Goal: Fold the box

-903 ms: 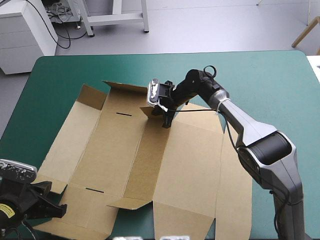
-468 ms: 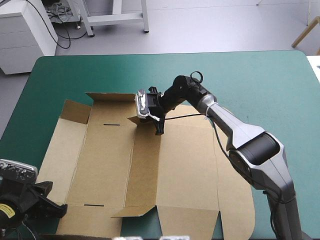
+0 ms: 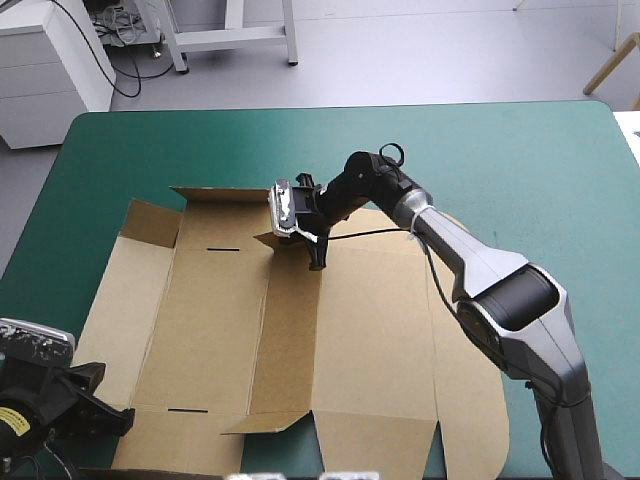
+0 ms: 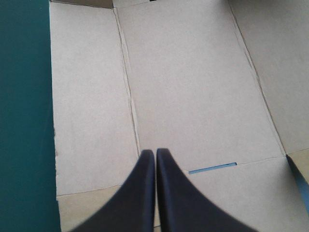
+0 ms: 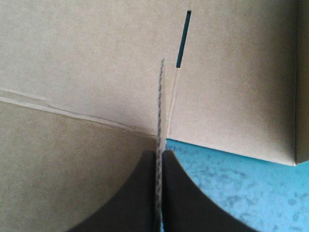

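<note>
The brown box lay mostly flat on the teal-green cover. The right gripper was clamped on a raised flap near its far edge. The left gripper hung over the box's near-left panels, fingers pressed together, empty.

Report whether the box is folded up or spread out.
Mostly spread: the box lies flat on the table, a few flaps raised, one in the right pincer.
</note>
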{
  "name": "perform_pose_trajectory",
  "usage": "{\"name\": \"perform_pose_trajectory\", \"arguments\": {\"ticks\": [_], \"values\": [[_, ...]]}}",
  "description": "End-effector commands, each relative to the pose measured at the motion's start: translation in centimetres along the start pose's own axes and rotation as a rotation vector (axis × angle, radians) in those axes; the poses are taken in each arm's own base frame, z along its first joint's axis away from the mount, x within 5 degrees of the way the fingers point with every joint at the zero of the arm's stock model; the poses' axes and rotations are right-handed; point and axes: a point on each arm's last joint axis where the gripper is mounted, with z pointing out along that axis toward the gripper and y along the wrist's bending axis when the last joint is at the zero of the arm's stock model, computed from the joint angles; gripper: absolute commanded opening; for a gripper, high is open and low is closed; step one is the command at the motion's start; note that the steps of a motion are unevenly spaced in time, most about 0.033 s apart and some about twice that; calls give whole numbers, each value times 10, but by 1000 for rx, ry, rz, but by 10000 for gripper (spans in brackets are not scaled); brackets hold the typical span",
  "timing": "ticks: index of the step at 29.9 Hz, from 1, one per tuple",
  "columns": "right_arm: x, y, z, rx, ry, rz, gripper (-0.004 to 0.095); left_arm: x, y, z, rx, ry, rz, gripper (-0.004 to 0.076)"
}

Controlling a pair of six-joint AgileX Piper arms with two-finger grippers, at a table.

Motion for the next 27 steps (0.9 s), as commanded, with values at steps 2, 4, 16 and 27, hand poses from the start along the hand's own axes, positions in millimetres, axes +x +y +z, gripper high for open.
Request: {"name": "perform_pose_trajectory", "arguments": {"ticks": [2, 4, 16, 27], "values": [[-30, -6, -38, 101, -57, -4, 118, -7, 0, -6, 6, -32, -3, -10], [-28, -7, -39, 106, -30, 18, 201, -7, 0, -6, 6, -30, -3, -10], [-30, -12, -93, 291, 176, 43, 365, -6, -1, -6, 7, -24, -3, -10], [25, -7, -204, 471, 485, 525, 253, -3, -1, -6, 12, 8, -4, -10]]}}
